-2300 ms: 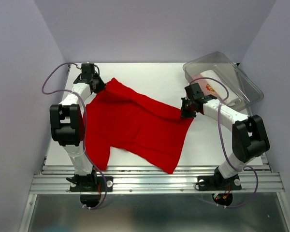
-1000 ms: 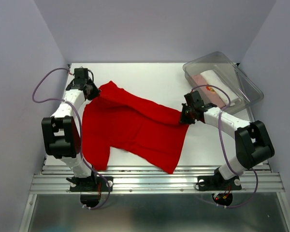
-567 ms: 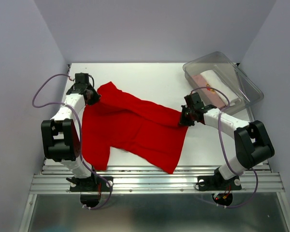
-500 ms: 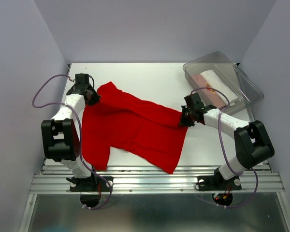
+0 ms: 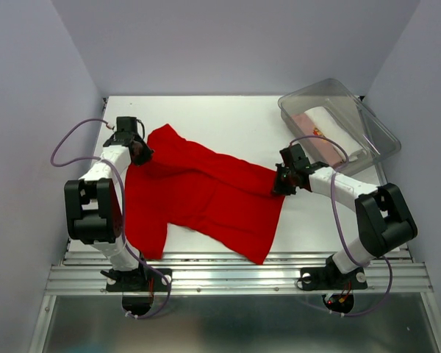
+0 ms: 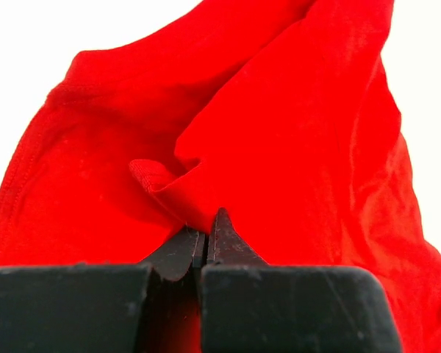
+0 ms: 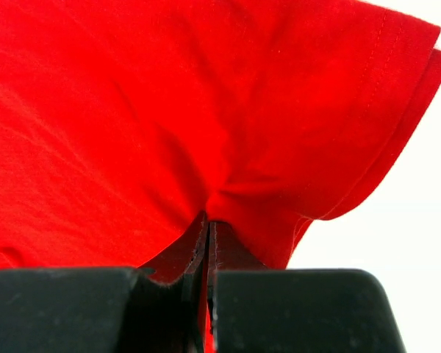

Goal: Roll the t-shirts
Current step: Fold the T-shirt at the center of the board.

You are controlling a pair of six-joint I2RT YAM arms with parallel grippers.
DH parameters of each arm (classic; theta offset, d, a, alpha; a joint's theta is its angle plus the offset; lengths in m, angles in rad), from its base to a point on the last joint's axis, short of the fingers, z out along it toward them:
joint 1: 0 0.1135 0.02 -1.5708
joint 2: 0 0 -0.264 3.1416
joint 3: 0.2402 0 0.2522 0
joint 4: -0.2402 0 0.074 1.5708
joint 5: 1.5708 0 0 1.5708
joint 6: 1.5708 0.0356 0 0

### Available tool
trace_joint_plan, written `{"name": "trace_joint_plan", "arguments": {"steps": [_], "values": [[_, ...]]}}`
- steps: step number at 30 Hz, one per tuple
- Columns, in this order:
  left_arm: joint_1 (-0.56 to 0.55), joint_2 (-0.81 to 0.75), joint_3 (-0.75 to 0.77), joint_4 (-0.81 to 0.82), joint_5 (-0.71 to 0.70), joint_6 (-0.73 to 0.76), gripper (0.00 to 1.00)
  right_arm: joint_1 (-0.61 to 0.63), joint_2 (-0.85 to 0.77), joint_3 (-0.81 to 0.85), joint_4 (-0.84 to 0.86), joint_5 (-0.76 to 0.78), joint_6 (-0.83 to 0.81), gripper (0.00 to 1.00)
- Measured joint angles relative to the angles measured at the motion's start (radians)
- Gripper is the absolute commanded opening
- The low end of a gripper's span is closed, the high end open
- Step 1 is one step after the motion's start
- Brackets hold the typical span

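Note:
A bright red t-shirt (image 5: 206, 191) lies spread on the white table, stretched slantwise between my two grippers. At its far left corner my left gripper (image 5: 141, 152) is shut on a pinched fold of the red cloth (image 6: 184, 191). My right gripper (image 5: 279, 182) is shut on the cloth at the shirt's right edge, beside a hemmed sleeve (image 7: 382, 110). In both wrist views the jaws are pressed together with red fabric (image 7: 132, 132) bunched at their tips. A white rolled t-shirt (image 5: 334, 125) and a pale pink one (image 5: 312, 136) lie in the clear bin.
A clear plastic bin (image 5: 367, 121) stands at the back right, just beyond the right arm. The shirt's lower corner (image 5: 259, 254) reaches close to the metal rail (image 5: 235, 273) along the table's near edge. Grey walls close in both sides.
Both grippers have kept their hold. The left gripper has slid a little toward the near side and the right gripper slightly down-left, so the shirt's top edge hangs less taut.

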Motion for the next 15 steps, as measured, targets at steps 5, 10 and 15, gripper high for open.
{"name": "trace_joint_plan", "arguments": {"steps": [5, 10, 15], "values": [[0.006, 0.017, 0.003, -0.005, -0.019, 0.006, 0.00, 0.000, 0.000, 0.000, -0.002, 0.015, -0.004, 0.01], [0.027, 0.018, 0.044, -0.023, -0.027, 0.016, 0.00, 0.000, -0.001, 0.000, -0.008, 0.046, -0.006, 0.01], [0.055, 0.016, 0.059, -0.024, -0.021, 0.022, 0.00, 0.000, -0.001, 0.000, -0.008, 0.061, -0.003, 0.01]]}}
